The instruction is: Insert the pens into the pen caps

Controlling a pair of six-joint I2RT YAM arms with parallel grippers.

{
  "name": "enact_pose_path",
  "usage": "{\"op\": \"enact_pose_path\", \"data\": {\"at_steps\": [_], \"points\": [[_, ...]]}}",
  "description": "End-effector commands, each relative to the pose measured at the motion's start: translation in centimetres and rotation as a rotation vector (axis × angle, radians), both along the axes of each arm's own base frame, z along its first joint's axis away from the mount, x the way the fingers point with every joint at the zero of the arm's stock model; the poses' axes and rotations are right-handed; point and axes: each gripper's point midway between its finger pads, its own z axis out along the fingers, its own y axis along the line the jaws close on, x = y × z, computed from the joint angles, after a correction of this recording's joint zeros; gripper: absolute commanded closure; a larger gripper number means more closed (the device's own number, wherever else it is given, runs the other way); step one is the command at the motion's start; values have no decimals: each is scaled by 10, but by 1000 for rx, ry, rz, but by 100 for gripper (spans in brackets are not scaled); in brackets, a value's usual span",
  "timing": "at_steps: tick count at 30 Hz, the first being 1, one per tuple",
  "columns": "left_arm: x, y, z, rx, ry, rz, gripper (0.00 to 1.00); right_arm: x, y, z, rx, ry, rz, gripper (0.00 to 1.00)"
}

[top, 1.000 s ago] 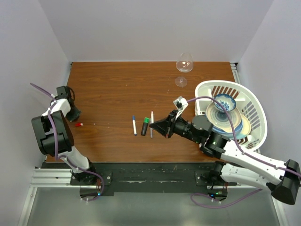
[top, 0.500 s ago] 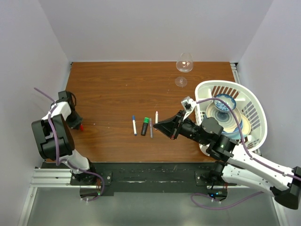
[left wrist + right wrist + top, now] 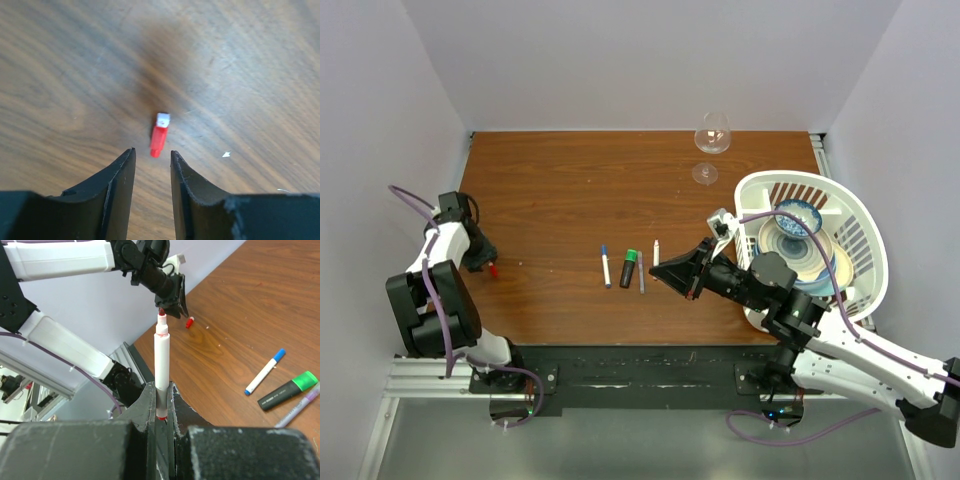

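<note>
A red pen cap [image 3: 160, 135] lies on the wooden table, just beyond the tips of my left gripper [image 3: 151, 150], which is open and low over it. In the top view the cap [image 3: 493, 269] is at the far left beside the left gripper [image 3: 478, 258]. My right gripper [image 3: 160, 390] is shut on a white pen with a red tip [image 3: 161, 360], held upright above the table [image 3: 656, 250]. A white pen with a blue cap [image 3: 605, 265], a black marker with a green cap [image 3: 629, 268] and a thin grey pen [image 3: 641, 276] lie mid-table.
A white basket [image 3: 860, 215] holding bowls and plates [image 3: 798, 240] stands at the right. A wine glass [image 3: 711, 140] stands at the back edge. Walls close in the table on the left, back and right.
My right gripper has lifted the white pen off the table and drawn back a little to the right. My left gripper has moved nearer to the red cap.
</note>
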Motion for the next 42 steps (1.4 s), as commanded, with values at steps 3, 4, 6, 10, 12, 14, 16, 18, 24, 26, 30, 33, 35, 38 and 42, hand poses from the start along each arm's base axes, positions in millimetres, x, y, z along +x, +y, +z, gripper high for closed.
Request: {"op": "enact_pose_path", "data": {"at_steps": [3, 4, 6, 10, 12, 14, 16, 18, 24, 26, 30, 33, 35, 38, 42], "points": [[11, 2, -7, -8, -12, -32, 62, 3, 0, 7, 14, -18, -10, 100], [10, 3, -12, -9, 10, -29, 62, 3, 1, 6, 12, -15, -9, 100], [8, 3, -18, -12, 29, -29, 64, 3, 0, 7, 12, -17, -12, 100], [4, 2, -31, -16, 66, -48, 65, 5, -1, 6, 4, -19, -21, 100], [3, 2, -35, -13, 76, -52, 67, 5, -1, 7, 5, -21, -23, 100], [1, 2, -40, -15, 94, -54, 69, 5, -2, 6, 4, -19, -26, 100], [2, 2, -41, -20, 96, -52, 74, 5, -2, 7, 6, -20, -26, 100], [3, 2, -41, -19, 97, -53, 79, 5, -2, 8, 7, -17, -26, 100], [9, 0, -39, -28, 77, -65, 98, 6, -1, 6, 1, -5, -32, 100], [10, -2, -37, -37, 70, -67, 100, 8, 1, 4, -3, 3, -30, 100], [30, -22, -7, -71, -47, -120, 100, 9, 11, -6, -33, 37, -10, 100], [60, -66, 42, -140, -255, -254, 100, 13, 18, -13, -61, 51, -1, 100], [76, -111, 84, -174, -426, -363, 100, 15, 22, -15, -78, 40, 2, 100], [83, -181, 140, -322, -684, -512, 100, 19, 28, -17, -82, 29, 9, 100], [60, -253, 208, -580, -960, -655, 100, 22, 42, -17, -69, 5, 42, 100]]}}
